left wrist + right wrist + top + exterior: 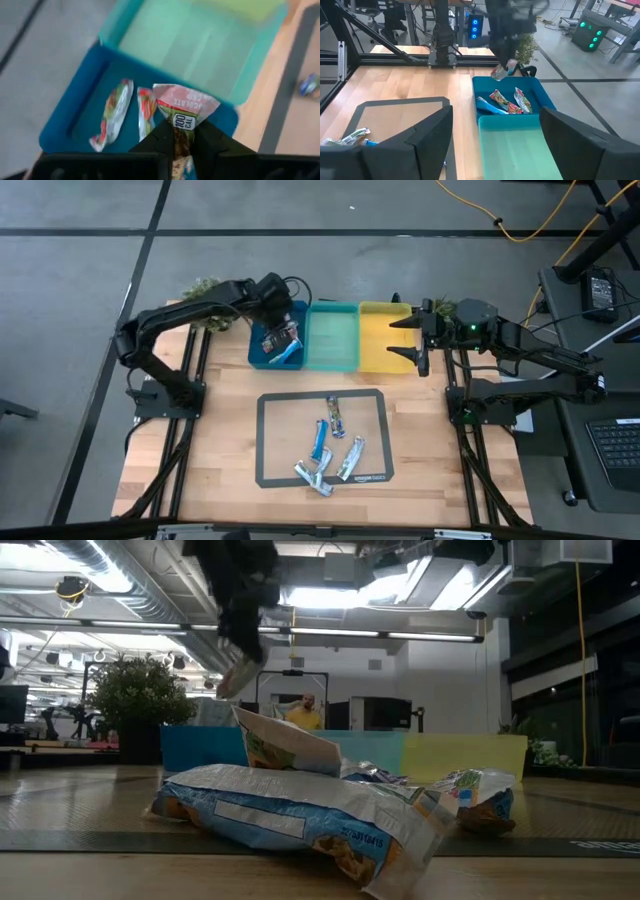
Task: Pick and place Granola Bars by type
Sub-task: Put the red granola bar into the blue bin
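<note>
My left gripper (278,338) hangs over the blue bin (262,358), shut on a red/green multicoloured granola bar (182,112); the low view shows it high up (238,635), and the right wrist view shows it above the bin (501,65). Three bars (507,102) lie flat on the blue bin's floor, one blue-and-white and two red/green. Several blue-and-white and silver bars (330,448) lie on the dark mat (270,470). My right gripper (416,342) waits open over the yellow bin's right side (385,350). My left gripper pinches the red/green bar between its two fingers (160,137) from above, pointing down. The bar's crimped end (186,102) sticks out beyond the fingertips. The bar is lifted clear above the blue bin's floor (100,95).
Blue, teal (333,338) and yellow bins stand side by side along the table's far edge. A plant (200,288) sits to the left of the blue bin. Bare wood lies left and right of the mat. A person (305,712) shows in the room beyond.
</note>
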Controlling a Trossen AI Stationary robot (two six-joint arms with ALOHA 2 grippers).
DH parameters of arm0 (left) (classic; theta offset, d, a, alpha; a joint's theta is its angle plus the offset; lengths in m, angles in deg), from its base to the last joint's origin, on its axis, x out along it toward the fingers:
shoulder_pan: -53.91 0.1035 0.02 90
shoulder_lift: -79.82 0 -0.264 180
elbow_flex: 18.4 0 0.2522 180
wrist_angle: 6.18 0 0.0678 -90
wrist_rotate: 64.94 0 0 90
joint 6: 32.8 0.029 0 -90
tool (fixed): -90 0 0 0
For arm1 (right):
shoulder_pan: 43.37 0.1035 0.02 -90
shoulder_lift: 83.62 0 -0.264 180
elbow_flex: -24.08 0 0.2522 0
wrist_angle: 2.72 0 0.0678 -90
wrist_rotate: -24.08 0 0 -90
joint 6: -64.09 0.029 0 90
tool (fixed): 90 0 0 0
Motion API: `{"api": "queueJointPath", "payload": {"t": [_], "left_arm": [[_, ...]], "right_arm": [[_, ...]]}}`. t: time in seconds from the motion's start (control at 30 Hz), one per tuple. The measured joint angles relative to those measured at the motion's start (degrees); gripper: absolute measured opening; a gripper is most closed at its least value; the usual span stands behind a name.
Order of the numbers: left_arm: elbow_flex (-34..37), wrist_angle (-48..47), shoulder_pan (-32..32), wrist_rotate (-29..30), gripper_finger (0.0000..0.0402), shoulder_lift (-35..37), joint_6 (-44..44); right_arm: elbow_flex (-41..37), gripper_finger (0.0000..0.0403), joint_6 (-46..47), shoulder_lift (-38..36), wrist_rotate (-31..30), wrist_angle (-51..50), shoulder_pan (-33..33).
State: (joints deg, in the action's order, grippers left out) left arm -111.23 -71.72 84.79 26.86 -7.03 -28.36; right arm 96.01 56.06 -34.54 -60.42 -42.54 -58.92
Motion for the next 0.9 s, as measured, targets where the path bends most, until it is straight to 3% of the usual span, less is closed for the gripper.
{"api": "queueJointPath", "payload": {"t": [0.3, 0.9], "left_arm": [[0.11, -6.34, 1.54, -0.32, 0.0041, -9.55, 3.78], [0.09, -5.85, 1.42, -0.46, 0.0047, -17.73, 6.45]], "right_arm": [[0.00, 0.0298, 0.00, 0.00, 0.04, -0.04, -0.02], [0.00, 0.0298, 0.00, 0.00, 0.04, -0.04, -0.02]]}}
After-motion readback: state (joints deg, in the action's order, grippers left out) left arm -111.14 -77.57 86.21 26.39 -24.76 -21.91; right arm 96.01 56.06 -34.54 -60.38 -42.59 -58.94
